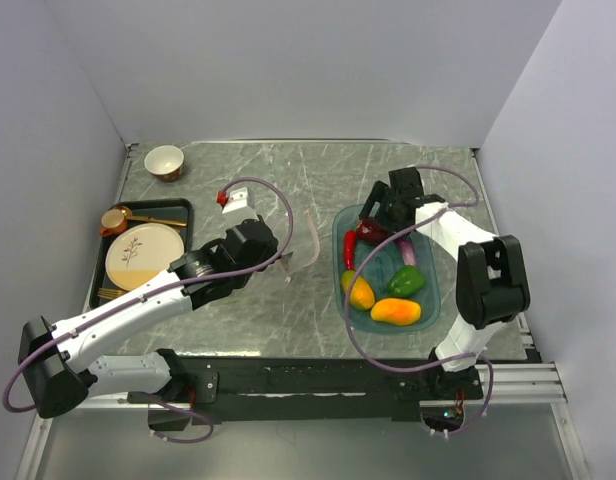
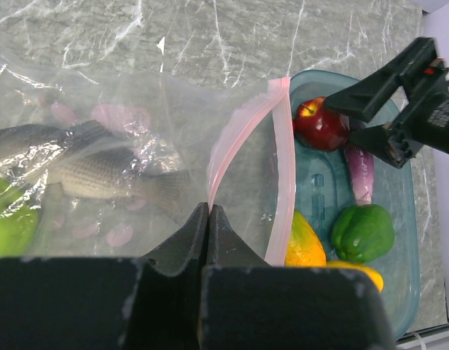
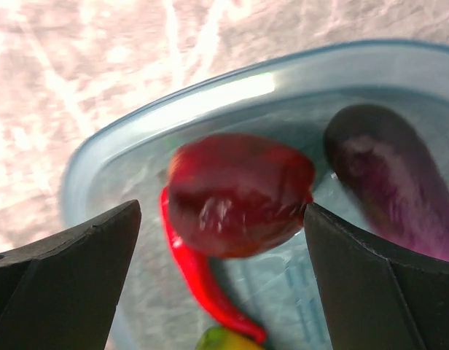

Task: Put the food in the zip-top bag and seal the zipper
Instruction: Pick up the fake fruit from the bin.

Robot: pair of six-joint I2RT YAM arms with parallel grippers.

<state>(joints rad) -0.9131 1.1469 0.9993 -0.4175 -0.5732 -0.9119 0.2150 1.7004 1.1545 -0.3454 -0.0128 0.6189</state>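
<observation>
Left gripper [image 2: 208, 209] clamps pink zipper strip [image 2: 286, 146] of crinkly clear bag [image 2: 137, 109], mouth propped open for loading; right gripper [image 3: 221, 219], released, straddles dark red apple [image 3: 239, 182].

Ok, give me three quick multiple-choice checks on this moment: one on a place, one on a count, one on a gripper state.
1. Where is the dark red apple?
A) on the cream plate
B) in the teal tray
C) inside the bag

2. How many mangoes lie in the tray?
A) none
B) four
C) two

3. What state is the right gripper in?
A) open, with a finger on each side of the apple
B) shut on nothing
C) shut on the tray's rim

Answers: 1 B, the apple sits at the tray's far end. 2 C, two orange-yellow ones lie at its near end. 3 A, the right wrist view shows both fingers wide apart with the apple between them.
</observation>
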